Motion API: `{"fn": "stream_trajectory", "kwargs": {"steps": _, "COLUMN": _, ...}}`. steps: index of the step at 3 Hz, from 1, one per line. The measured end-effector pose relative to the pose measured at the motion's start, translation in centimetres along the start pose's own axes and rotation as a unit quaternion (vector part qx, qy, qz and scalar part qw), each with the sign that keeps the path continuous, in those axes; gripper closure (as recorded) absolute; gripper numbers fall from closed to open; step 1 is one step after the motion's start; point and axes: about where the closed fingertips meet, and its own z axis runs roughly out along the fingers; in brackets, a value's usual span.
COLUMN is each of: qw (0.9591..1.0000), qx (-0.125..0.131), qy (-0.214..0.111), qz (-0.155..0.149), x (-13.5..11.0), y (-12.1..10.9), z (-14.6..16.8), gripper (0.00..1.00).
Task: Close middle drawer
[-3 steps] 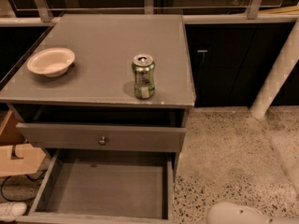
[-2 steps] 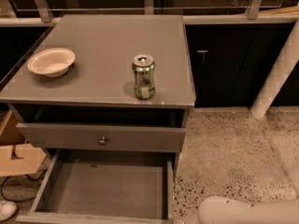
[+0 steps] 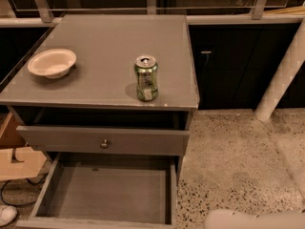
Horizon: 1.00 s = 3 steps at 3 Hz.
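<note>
The middle drawer (image 3: 109,192) is pulled far out of the grey cabinet, its plain grey inside bare. Its front runs along the bottom edge of the view and its knob is out of view. Above it, the taller drawer (image 3: 62,140) with a round knob (image 3: 105,143) stands slightly out under the tabletop. The lowest drawer is hidden. The gripper is not in view; only a white rounded part of my arm (image 3: 252,219) shows at the bottom right, right of the open drawer.
On the cabinet top (image 3: 109,37) stand a green can (image 3: 146,78) near the front right and a white bowl (image 3: 52,63) at the left. A white post (image 3: 281,80) leans at the right. Wooden pieces (image 3: 19,163) lie at the left on the speckled floor.
The white arm part at the bottom right has moved a little lower. The drawers, can and bowl have not moved.
</note>
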Motion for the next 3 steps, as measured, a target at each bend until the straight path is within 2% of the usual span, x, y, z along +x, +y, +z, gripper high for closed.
{"fn": "stream_trajectory", "kwargs": {"steps": 1, "qw": 0.9988, "qx": -0.033, "qy": 0.007, "qz": 0.036, "x": 2.4, "y": -0.4, "z": 5.2, "gripper": 1.0}}
{"fn": "stream_trajectory", "kwargs": {"steps": 2, "qw": 0.9988, "qx": -0.033, "qy": 0.007, "qz": 0.036, "x": 2.4, "y": -0.4, "z": 5.2, "gripper": 1.0}}
{"fn": "stream_trajectory", "kwargs": {"steps": 3, "qw": 0.9986, "qx": -0.029, "qy": -0.014, "qz": 0.041, "x": 1.4, "y": -0.4, "z": 6.8, "gripper": 1.0}}
